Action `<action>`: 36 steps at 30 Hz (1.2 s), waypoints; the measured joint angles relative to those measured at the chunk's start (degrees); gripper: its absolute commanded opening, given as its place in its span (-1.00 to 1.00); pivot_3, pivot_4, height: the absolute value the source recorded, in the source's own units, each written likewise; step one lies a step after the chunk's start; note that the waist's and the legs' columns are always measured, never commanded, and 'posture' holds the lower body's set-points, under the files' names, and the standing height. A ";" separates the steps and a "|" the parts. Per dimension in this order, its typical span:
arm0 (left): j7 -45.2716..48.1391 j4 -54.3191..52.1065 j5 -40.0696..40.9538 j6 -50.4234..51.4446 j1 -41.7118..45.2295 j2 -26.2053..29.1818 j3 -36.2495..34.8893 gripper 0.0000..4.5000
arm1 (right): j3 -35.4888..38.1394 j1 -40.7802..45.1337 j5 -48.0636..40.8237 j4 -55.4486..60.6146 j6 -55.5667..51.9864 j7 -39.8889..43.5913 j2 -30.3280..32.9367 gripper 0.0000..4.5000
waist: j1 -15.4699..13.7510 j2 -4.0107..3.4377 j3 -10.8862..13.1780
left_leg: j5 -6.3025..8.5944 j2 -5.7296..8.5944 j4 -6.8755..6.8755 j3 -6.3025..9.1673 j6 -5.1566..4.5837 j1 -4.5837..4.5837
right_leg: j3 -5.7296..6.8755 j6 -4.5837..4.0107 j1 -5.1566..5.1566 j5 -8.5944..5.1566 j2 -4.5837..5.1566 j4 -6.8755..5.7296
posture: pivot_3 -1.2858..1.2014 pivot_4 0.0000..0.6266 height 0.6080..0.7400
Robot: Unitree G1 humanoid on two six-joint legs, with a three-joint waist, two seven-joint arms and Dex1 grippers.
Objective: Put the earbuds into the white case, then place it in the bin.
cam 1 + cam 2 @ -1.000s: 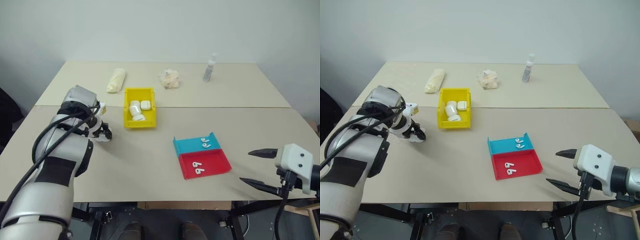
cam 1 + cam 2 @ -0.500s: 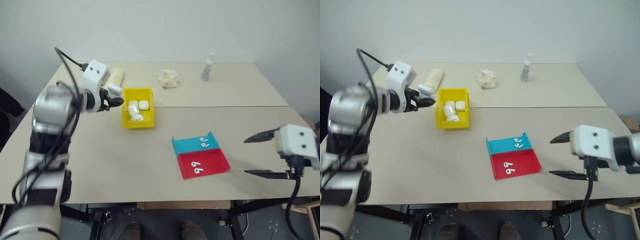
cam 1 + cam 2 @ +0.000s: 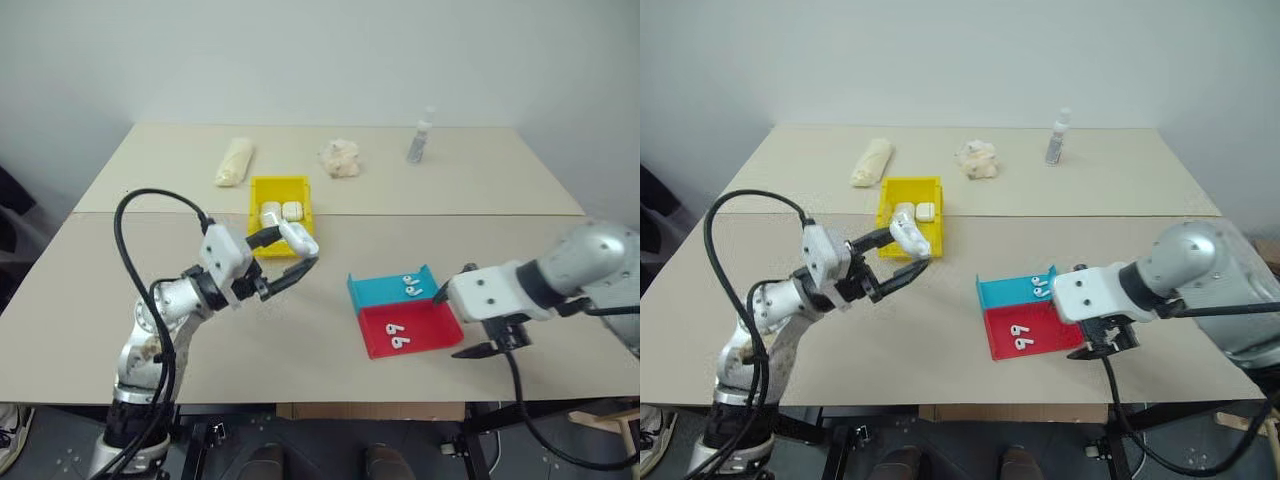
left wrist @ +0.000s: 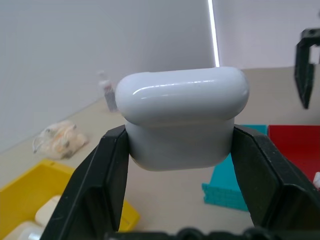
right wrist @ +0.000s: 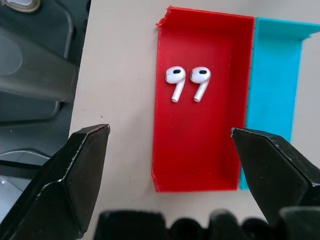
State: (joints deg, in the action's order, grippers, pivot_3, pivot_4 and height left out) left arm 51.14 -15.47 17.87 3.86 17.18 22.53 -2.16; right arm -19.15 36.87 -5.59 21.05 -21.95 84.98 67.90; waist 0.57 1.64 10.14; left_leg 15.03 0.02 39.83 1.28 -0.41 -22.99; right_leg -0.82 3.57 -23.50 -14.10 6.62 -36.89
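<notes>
Since a second ago your left gripper (image 3: 290, 255) has swung from the table's left side to the space in front of the bin (image 3: 279, 214), and it carries the white case (image 3: 299, 238) clamped between its black fingers. Your right gripper (image 3: 462, 318) has meanwhile come in from the table's right edge and now hangs over the red half of the tray (image 3: 440, 326), jaws spread wide and empty, pointing steeply down.

You hold the case by its lower body, lid closed and uppermost in the left wrist view, with a finger (image 4: 107, 175) on either flank. That shell is glossy, hard and rounded, so it is likely light but slippery; keep the pinch on the flat flanks below the lid seam, which leaves the hinge free to open.

Two earbuds (image 5: 188, 82) lie side by side in the red compartment, stems pointing the same way, and another pair (image 3: 411, 288) rests in the blue compartment beside it. They are tiny, smooth and probably almost weightless, so you can expect them to skate or flick away under a wide jaw. Take one at a time across the bulb or high on the stem, closing slowly, and watch the tray wall close by.

More white cases (image 3: 281, 211) already sit in the yellow bin.
</notes>
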 measured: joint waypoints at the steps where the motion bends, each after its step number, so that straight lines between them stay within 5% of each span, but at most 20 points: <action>1: 0.97 1.05 -0.09 -2.01 -0.99 0.04 0.89 0.22 | -1.41 0.64 1.57 0.06 -0.82 -0.12 -1.42 0.60 | 0.04 -0.01 0.00 | 0.00 0.01 0.00 0.00 0.00 0.00 | -0.01 0.00 -0.01 0.00 0.00 -0.02 | 0.03 -0.52 1.00; 2: 1.54 1.59 -0.16 -3.18 -1.72 0.00 1.58 0.22 | -2.49 0.80 2.59 0.17 -1.24 -0.19 -2.16 0.46 | 0.04 -0.01 0.00 | 0.00 0.01 0.00 0.01 0.00 -0.01 | -0.01 0.00 -0.03 0.00 0.00 -0.04 | 0.03 -0.52 1.00; 7: 1.58 3.50 -1.98 -8.42 -2.81 -0.36 3.69 0.22 | -7.28 2.12 10.11 -0.26 -2.11 -1.55 -5.71 0.46 | -0.04 -0.01 -0.01 | 0.00 0.01 0.02 0.01 0.00 0.00 | 0.00 0.00 -0.02 0.00 -0.01 -0.07 | 0.03 -0.52 1.00; 10: -0.24 3.59 -2.30 -8.85 -2.81 -1.05 4.60 0.22 | -8.52 2.21 12.58 -0.18 -2.30 -1.28 -6.59 0.20 | -0.03 -0.02 -0.01 | 0.01 0.01 0.00 0.03 -0.02 0.00 | 0.01 0.00 -0.02 0.00 -0.02 -0.06 | 0.03 -0.52 1.00; 17: -1.99 3.49 -3.09 -8.96 -3.82 -1.09 5.89 0.22 | -9.85 2.21 16.37 0.11 -4.30 -1.76 -10.29 0.20 | 0.17 -0.03 -0.01 | 0.01 -0.03 0.00 0.03 -0.02 0.04 | 0.00 0.00 -0.02 0.00 -0.08 -0.08 | 0.03 -0.52 1.00; 21: -3.00 3.45 -3.77 -9.01 -4.03 -1.07 6.19 0.22 | -11.97 2.20 19.45 0.07 -4.55 -2.27 -12.51 -0.21 | 0.14 -0.03 -0.02 | 0.01 -0.02 0.01 0.03 -0.02 0.03 | 0.00 0.00 -0.02 0.00 -0.07 -0.08 | 0.03 -0.52 1.00; 36: -4.55 2.39 -4.24 -8.67 -4.41 -0.58 7.44 0.22 | -13.57 2.20 23.55 -0.44 -5.09 -3.15 -17.03 -0.21 | 0.14 -0.03 -0.01 | 0.01 -0.02 -0.01 0.04 -0.02 0.04 | 0.01 0.00 -0.01 0.00 -0.07 -0.05 | 0.03 -0.52 1.00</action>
State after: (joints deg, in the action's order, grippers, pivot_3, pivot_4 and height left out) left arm 46.59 -13.08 13.63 -4.81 12.78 21.95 5.28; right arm -32.72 39.07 17.96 20.61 -27.04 81.84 50.87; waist 0.71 1.61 10.13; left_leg 15.04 0.00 39.83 1.33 -0.43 -22.95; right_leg -0.81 3.57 -23.50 -14.10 6.54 -36.94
